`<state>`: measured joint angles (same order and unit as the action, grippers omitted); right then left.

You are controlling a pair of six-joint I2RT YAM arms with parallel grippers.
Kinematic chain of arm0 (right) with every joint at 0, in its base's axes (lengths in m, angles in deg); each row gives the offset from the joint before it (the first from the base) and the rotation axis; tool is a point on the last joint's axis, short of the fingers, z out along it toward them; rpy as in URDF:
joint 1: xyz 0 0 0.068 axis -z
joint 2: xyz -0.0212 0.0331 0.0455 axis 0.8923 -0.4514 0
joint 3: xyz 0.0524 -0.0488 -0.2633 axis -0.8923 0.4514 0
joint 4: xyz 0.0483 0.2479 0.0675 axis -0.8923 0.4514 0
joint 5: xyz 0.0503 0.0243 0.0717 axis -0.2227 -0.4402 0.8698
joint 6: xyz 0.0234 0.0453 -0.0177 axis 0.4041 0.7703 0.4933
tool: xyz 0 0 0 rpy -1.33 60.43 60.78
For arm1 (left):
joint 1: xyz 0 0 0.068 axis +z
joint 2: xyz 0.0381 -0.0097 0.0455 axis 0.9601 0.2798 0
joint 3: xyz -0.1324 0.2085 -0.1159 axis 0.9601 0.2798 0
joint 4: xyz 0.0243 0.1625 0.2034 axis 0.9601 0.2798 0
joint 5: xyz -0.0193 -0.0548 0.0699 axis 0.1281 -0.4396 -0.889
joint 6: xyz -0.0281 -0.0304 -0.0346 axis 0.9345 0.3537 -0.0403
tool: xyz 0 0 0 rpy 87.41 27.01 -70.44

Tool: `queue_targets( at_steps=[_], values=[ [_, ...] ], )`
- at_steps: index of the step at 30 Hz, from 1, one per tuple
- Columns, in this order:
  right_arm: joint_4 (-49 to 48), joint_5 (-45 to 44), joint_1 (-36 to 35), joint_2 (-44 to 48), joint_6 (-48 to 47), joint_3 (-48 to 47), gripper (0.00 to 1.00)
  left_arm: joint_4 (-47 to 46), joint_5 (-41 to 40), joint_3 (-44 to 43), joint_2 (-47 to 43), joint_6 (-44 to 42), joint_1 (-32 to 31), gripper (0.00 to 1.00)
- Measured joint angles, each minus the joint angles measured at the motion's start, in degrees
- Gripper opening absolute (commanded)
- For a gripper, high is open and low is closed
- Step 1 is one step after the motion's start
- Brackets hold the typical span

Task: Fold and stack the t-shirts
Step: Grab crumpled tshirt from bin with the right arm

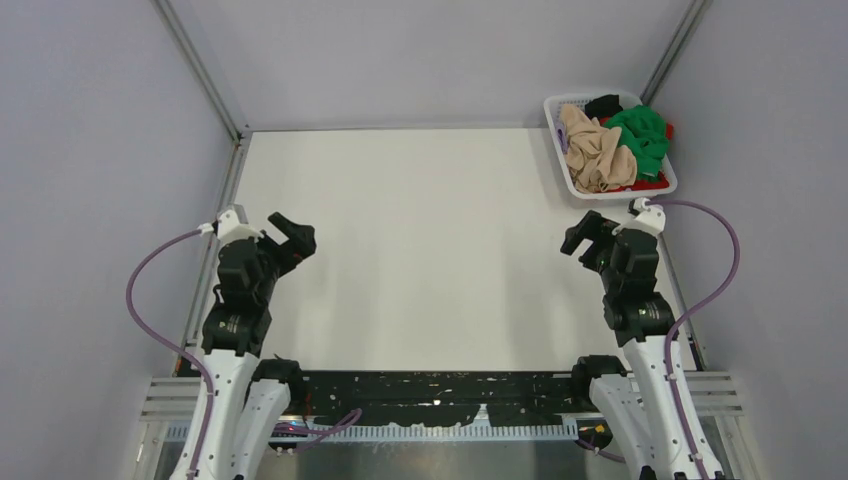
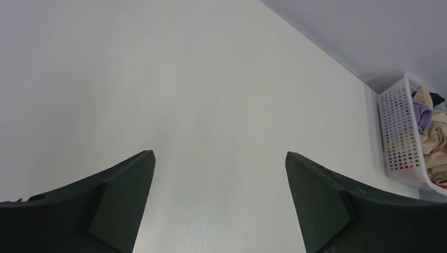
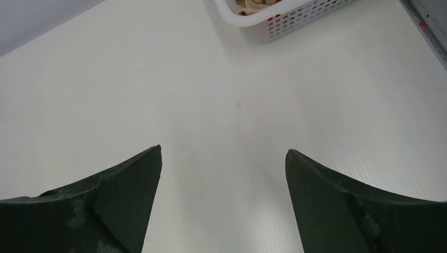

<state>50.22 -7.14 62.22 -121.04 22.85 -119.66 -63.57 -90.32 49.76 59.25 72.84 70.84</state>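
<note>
- Top external view: shows a white surface [image 1: 430, 250] walled by pale grey panels [image 1: 430, 60], with metal posts [image 1: 200, 65] at the far corners.
- Sets a white mesh basket [image 1: 557, 150] in the far right corner, just beyond the right arm [image 1: 625, 280] and well apart from the left arm [image 1: 240, 300].
- Heaps the t-shirts unfolded in that basket: beige t-shirt [image 1: 595, 150] left, green t-shirt [image 1: 645, 135] right, red t-shirt [image 1: 655, 183] at the near edge, black t-shirt [image 1: 603, 103] at the far rim.
- Left wrist view: adds the basket's side wall [image 2: 400, 137] at the far right, a lilac t-shirt [image 2: 421, 113] above it; left jaws spread wide, nothing between.
- Right wrist view: catches only the basket's near wall [image 3: 295, 21] just ahead; right jaws equally wide, gripping nothing.
</note>
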Motion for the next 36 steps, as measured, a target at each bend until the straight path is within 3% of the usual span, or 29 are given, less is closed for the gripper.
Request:
queue_targets(
  at_steps=[11,24,28,34,36],
  values=[
    [-7.76,0.13,0.00,-5.53,-0.96,-1.11,0.95,-0.48,-0.04,0.28,-2.25,-0.42,0.00,0.99],
    [-6.82,-11.32,0.00,-42.05,-5.49,-28.98,0.95,-3.21,-3.15,0.31,0.76,-3.67,0.00,0.99],
    [-6.05,-15.50,0.72,-52.78,-6.82,-37.66,1.00,-3.21,-4.50,0.31,1.16,-4.46,0.00,0.99],
    [-4.92,-20.28,2.56,-65.29,-7.56,-46.38,0.81,-3.21,-6.21,0.31,1.25,-4.76,0.00,0.99],
    [-4.59,-20.96,2.93,-67.45,-7.56,-46.82,0.61,-3.23,-6.45,0.31,1.22,-4.81,0.00,0.99]
  ],
)
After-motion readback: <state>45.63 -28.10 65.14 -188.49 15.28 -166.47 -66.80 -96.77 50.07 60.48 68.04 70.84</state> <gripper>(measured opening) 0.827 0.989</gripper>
